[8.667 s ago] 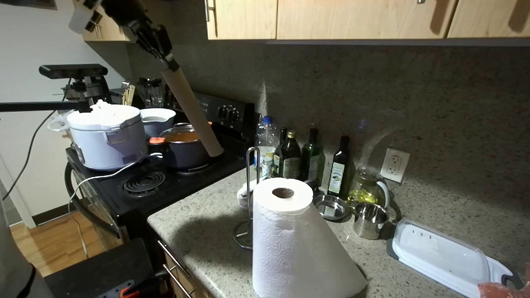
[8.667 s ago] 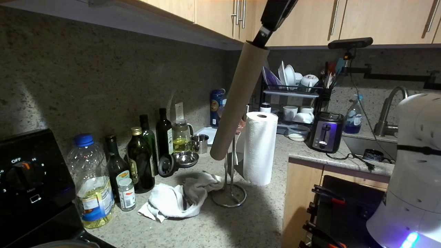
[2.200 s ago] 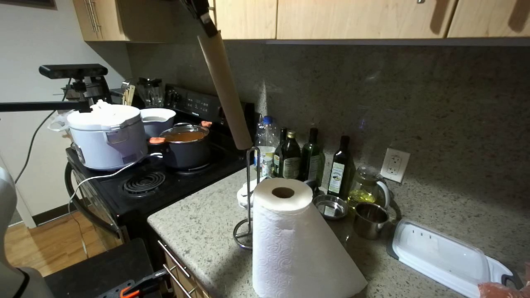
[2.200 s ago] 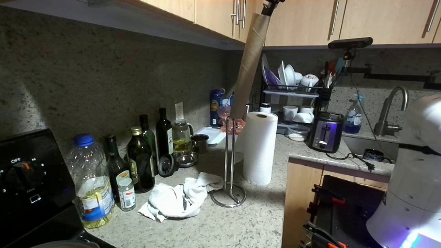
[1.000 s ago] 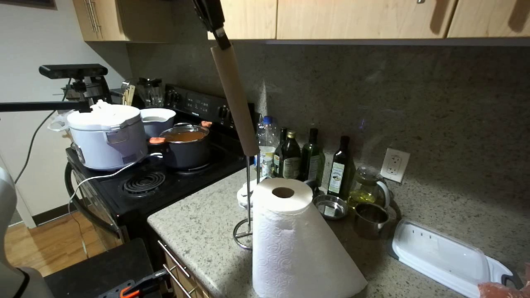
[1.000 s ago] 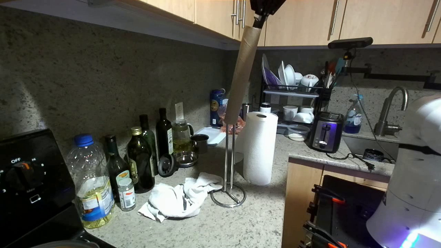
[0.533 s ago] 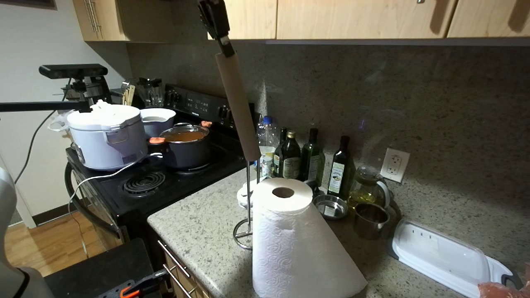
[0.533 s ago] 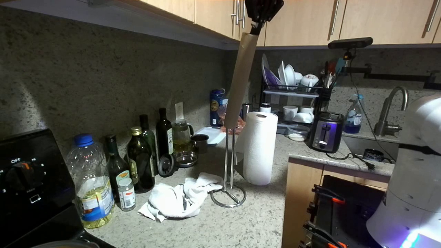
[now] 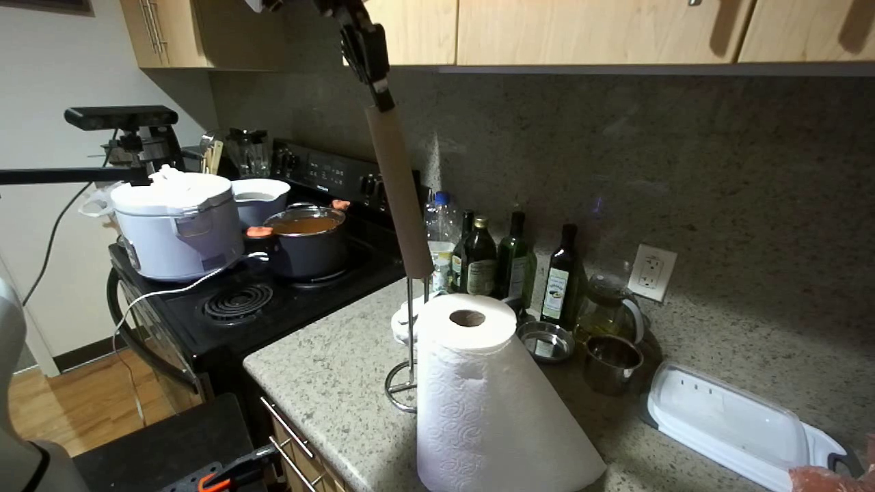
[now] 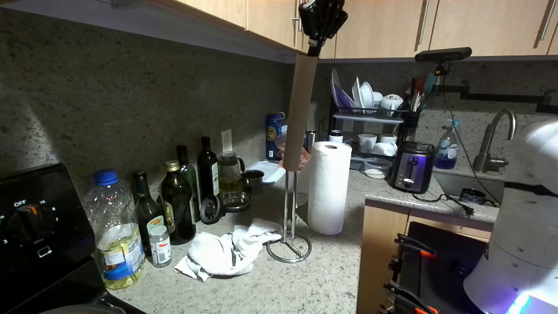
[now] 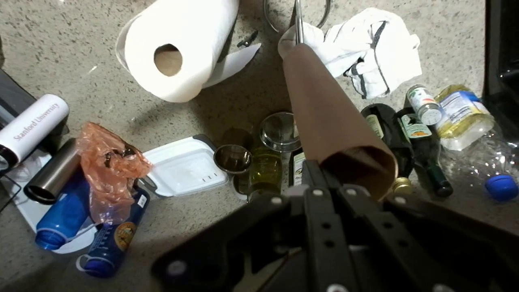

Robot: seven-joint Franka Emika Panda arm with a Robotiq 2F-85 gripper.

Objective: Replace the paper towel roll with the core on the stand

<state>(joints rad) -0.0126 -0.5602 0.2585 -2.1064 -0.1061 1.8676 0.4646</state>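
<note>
The core (image 9: 400, 198), a slim brown cardboard tube, hangs slightly tilted from my gripper (image 9: 384, 102). My gripper is shut on the wall of its upper end, also seen in the wrist view (image 11: 318, 172). The stand (image 10: 286, 209) is upright on the counter, its ring base flat. The top of its rod is hidden by the core's lower end in both exterior views, and the wires come out below it, so the core appears to be around the rod's top. The paper towel roll (image 9: 472, 403) stands upright beside the stand, with a loose sheet hanging out.
A crumpled white towel (image 10: 235, 248) lies beside the stand base. Several bottles (image 10: 176, 200) stand along the wall. A metal cup (image 9: 612, 362) and a white lidded container (image 9: 724, 417) lie farther along. The stove (image 9: 239, 301) is beside the counter, and cabinets (image 9: 547, 31) hang overhead.
The core moved from in front of the stove to over the stand, then came down so its lower end covers the rod's top. It has become more upright. The grip stayed shut.
</note>
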